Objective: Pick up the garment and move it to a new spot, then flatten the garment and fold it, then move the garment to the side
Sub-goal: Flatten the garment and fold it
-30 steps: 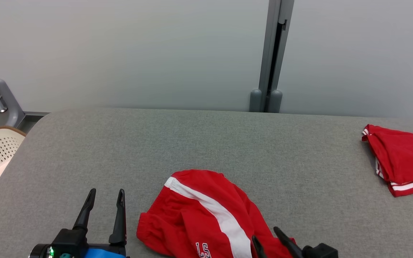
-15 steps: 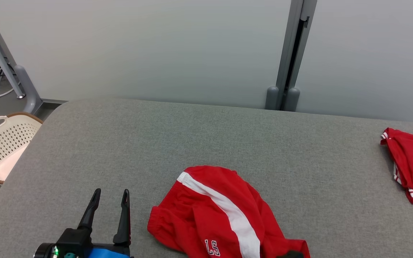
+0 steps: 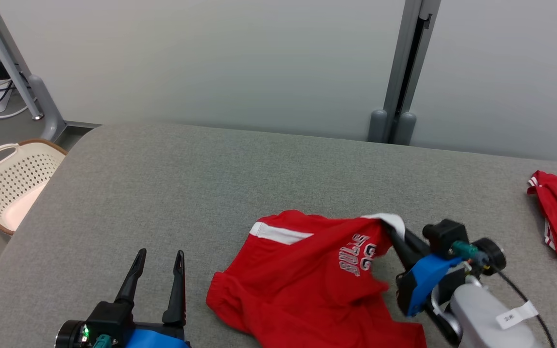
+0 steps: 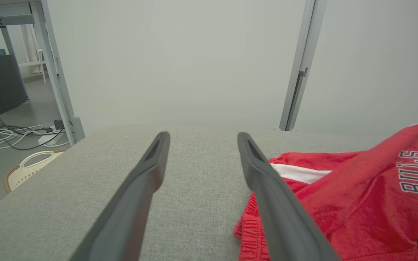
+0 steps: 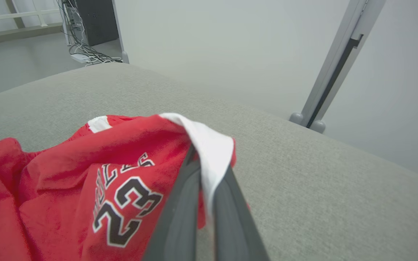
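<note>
Pinching the white-striped hem of the red garment (image 3: 307, 275), the right gripper (image 3: 394, 234) has raised it above the grey table (image 3: 211, 183), and the printed side now faces up; before, it lay flat. The rest of the garment lies near the table's front edge. The left gripper (image 3: 160, 258) stays spread wide there.

Held: red soft-fabric garment (image 3: 307, 270), white stripe, dark "BULLS 23" lettering. White-striped edge pinched in my right claw (image 3: 393, 231), raised. Rest sags crumpled to that claw's left, lower folds just right of my left claw (image 3: 160, 253).
</note>
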You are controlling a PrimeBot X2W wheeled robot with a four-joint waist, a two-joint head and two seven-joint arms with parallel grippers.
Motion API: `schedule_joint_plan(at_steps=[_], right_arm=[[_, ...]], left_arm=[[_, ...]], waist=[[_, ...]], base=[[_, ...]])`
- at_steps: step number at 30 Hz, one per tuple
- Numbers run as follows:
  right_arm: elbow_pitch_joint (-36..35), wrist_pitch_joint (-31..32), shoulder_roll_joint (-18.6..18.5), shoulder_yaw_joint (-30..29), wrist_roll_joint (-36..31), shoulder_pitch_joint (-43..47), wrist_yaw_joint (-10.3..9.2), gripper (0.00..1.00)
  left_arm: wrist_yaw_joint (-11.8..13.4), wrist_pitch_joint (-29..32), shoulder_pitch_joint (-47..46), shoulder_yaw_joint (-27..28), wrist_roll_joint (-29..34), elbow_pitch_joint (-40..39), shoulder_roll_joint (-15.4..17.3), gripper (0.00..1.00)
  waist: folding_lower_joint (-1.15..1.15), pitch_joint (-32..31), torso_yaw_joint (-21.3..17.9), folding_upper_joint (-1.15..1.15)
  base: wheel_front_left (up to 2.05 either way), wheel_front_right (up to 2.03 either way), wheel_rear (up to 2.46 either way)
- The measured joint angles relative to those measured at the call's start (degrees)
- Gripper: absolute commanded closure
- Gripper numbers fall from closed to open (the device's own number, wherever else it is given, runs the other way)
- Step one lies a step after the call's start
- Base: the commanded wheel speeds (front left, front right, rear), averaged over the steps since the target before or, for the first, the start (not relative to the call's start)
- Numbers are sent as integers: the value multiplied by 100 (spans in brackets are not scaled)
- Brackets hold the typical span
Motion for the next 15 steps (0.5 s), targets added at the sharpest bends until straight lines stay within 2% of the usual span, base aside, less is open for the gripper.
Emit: schedule_joint_plan(at_steps=[5, 8, 15], right_arm=[[478, -1, -441, -89, -51, -838, 0, 100], [1007, 67, -668, -20, -76, -1540, 0, 100], [1881, 67, -959, -69, -71, -2674, 0, 100]], left_arm=[[-34, 0, -135, -143, 0, 90, -26, 0], [-46, 0, -247, -259, 0, 121, -31, 0], [-49, -1, -525, -414, -55, 136, -62, 0]], waist=[[0, 85, 192, 0], [0, 254, 315, 0], [0, 630, 544, 0]], base=[[0, 0, 0], [0, 0, 0], [0, 0, 0]])
